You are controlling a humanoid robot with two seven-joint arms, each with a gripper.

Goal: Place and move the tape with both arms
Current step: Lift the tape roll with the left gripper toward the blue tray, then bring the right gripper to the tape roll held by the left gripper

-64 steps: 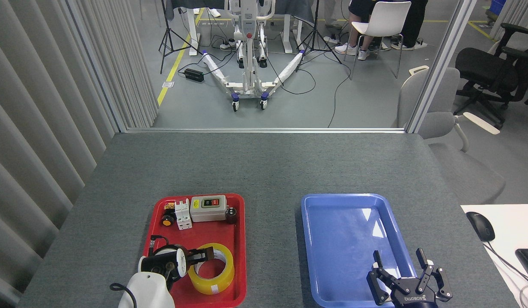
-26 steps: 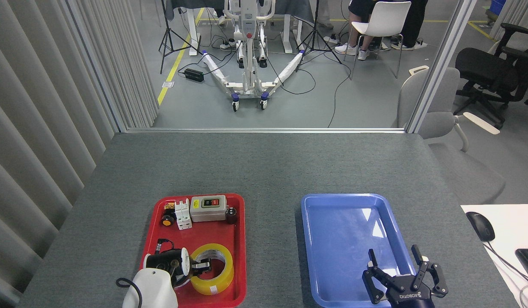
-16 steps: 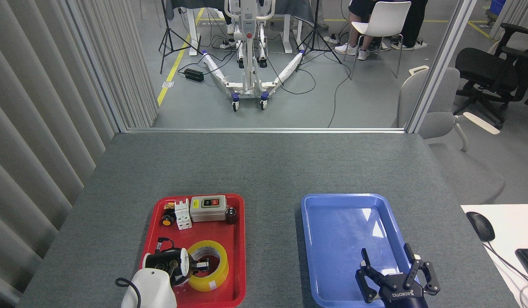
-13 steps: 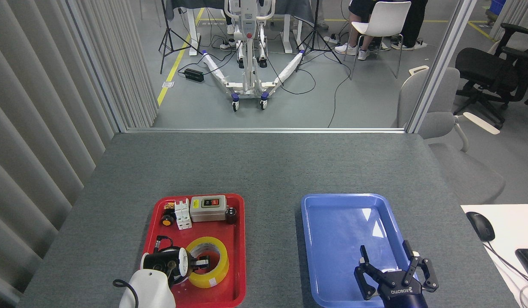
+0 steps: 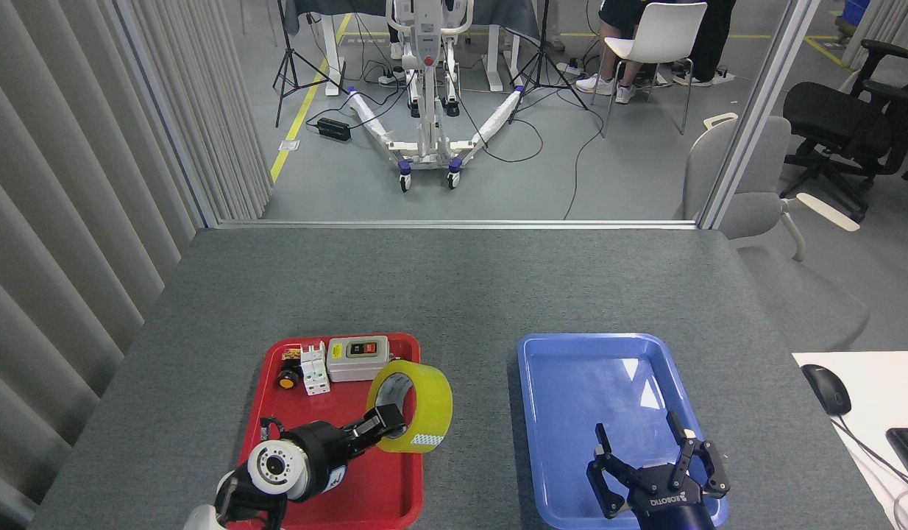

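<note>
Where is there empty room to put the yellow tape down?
The blue tray is bare ahead of the open right gripper. The grey table strip between it and the red tray is free. The red tray's far end is crowded with the switch box and small parts.

A grey floor (image 5: 616, 177) stretches beyond the table, strewn with cables. Ribbed grey panels (image 5: 79, 184) line the left; a white chair (image 5: 656, 37) stands far right.

Bare counter (image 5: 469, 294) lies between the red tray (image 5: 406, 508) and blue tray (image 5: 531, 412). Switch box (image 5: 357, 358) and breakers (image 5: 314, 368) crowd the red tray's far end; the blue tray's floor is open.
</note>
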